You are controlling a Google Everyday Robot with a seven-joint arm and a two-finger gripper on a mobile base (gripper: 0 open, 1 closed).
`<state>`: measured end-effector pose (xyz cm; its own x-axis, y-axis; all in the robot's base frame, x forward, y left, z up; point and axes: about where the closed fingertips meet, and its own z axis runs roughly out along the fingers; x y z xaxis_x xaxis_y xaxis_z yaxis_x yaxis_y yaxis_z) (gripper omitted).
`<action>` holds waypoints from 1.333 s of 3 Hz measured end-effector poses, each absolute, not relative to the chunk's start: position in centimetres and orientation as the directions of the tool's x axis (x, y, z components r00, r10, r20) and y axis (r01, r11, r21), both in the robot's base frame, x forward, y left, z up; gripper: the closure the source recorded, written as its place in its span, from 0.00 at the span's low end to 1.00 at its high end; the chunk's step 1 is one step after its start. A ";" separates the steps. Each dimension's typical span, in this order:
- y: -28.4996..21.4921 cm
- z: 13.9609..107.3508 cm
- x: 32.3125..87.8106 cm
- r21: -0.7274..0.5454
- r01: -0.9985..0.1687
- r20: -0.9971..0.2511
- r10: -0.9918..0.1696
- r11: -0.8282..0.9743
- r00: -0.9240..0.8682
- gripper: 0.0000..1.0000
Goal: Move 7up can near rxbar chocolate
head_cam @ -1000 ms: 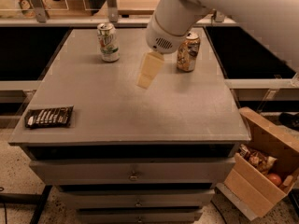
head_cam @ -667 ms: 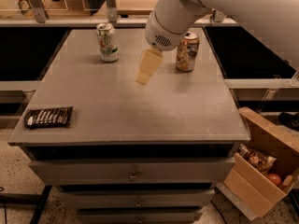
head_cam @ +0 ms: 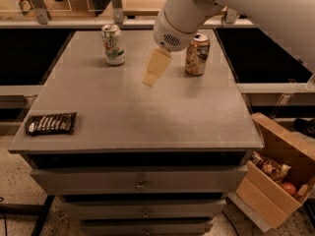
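The 7up can (head_cam: 113, 44), white and green with a silver top, stands upright at the back left of the grey table (head_cam: 147, 112). The rxbar chocolate (head_cam: 51, 123), a flat dark wrapper with white lettering, lies at the table's front left corner. My gripper (head_cam: 155, 68) hangs from the white arm above the back middle of the table. It is to the right of the 7up can, apart from it, and holds nothing that I can see.
An orange-gold can (head_cam: 197, 54) stands upright at the back right, just right of the gripper. A cardboard box (head_cam: 275, 176) with snacks sits on the floor at the right. Drawers (head_cam: 140, 181) are below the tabletop. A counter and rails run behind.
The gripper has shifted only slightly above the back middle of the table. The cans and the bar have not moved.
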<state>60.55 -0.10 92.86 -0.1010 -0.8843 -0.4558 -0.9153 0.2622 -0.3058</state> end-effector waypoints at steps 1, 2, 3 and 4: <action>-0.2 93.3 62.3 -0.275 -0.908 -0.512 -0.847 0.317 -0.141 0.00; 0.6 92.6 65.8 -0.237 -0.890 -0.574 -0.795 0.390 -0.196 0.00; 2.5 90.5 69.4 -0.227 -0.865 -0.617 -0.754 0.447 -0.227 0.00; 4.4 88.5 72.7 -0.229 -0.841 -0.653 -0.718 0.491 -0.241 0.00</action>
<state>72.67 4.44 88.46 -0.2409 -0.7178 -0.6532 -0.8407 0.4907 -0.2292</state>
